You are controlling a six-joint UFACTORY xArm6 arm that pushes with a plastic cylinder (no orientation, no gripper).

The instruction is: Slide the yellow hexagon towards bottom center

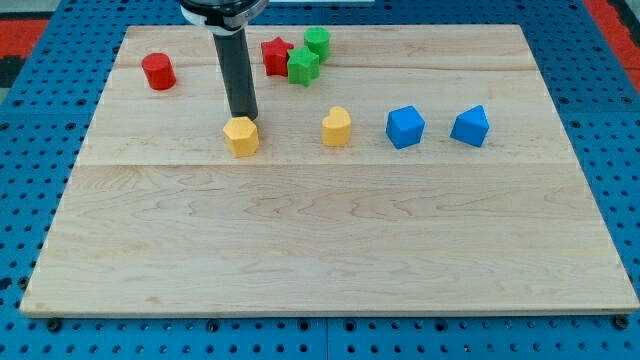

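Currently our tip [244, 116] sits against the far side of the yellow hexagon [241, 136], which lies left of centre on the tabletop [330, 250], nearer the top edge than the bottom.

No pincer on this rig, so no wide or narrow state to log; only the rod.

Hexagon looks small, rigid, probably light, and likely to slide easily on smooth wood. It may spin if pushed off-centre, so we judge contact belongs mid-face on its top-edge side.

A second yellow block [337, 127] stands to its right, well apart.
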